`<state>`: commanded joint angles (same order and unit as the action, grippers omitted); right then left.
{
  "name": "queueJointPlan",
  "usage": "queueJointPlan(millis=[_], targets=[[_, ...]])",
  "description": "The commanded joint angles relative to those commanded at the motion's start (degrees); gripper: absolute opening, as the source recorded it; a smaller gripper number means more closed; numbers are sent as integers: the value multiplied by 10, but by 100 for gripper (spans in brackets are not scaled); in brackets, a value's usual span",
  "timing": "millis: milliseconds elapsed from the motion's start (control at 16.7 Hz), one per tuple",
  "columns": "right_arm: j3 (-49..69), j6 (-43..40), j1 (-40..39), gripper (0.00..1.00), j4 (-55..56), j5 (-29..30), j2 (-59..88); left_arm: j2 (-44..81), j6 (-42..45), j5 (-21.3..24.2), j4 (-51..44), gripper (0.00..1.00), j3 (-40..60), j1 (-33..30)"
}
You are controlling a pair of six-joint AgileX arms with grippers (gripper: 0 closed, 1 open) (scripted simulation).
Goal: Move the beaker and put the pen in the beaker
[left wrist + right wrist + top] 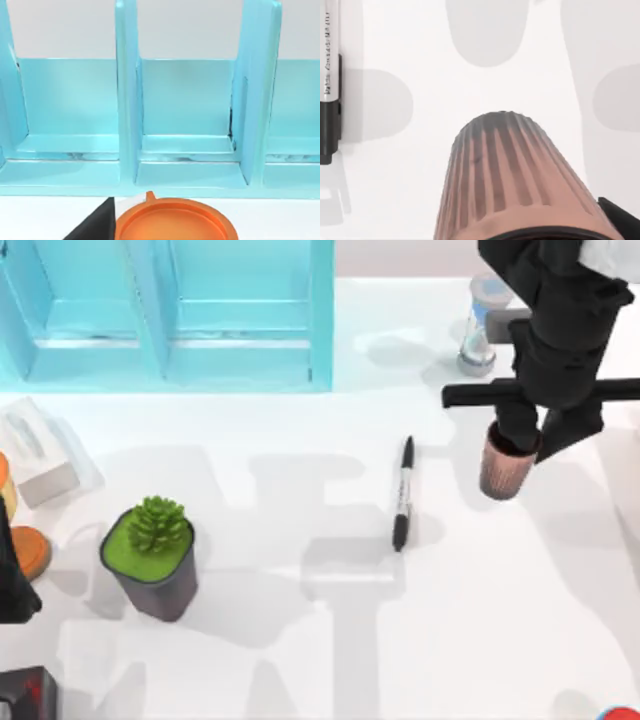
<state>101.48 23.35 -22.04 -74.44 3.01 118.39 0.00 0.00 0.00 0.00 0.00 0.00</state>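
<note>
White table (300, 660), pen (402, 494) lying flat, right gripper (530, 440) seemingly clasping beaker (503, 472) — teal shelf (170, 315) behind

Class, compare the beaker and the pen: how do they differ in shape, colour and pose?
The beaker is a short, ribbed copper-brown cup; the pen is slim, black with a pale middle. The beaker is held upright under the right gripper; the pen lies flat, untouched, to its left. Only the pen is on the white table.
</note>
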Motion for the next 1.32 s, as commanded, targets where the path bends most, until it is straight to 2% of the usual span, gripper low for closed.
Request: queueJointPlan(millis=[420, 660, 1320], targets=[[-70, 3, -5, 0, 91, 3, 14, 0, 0, 0, 0, 100, 0, 0], [-74, 4, -6, 0, 95, 3, 17, 0, 0, 0, 0, 100, 0, 0], [-74, 4, -6, 83, 95, 3, 17, 0, 0, 0, 0, 100, 0, 0]])
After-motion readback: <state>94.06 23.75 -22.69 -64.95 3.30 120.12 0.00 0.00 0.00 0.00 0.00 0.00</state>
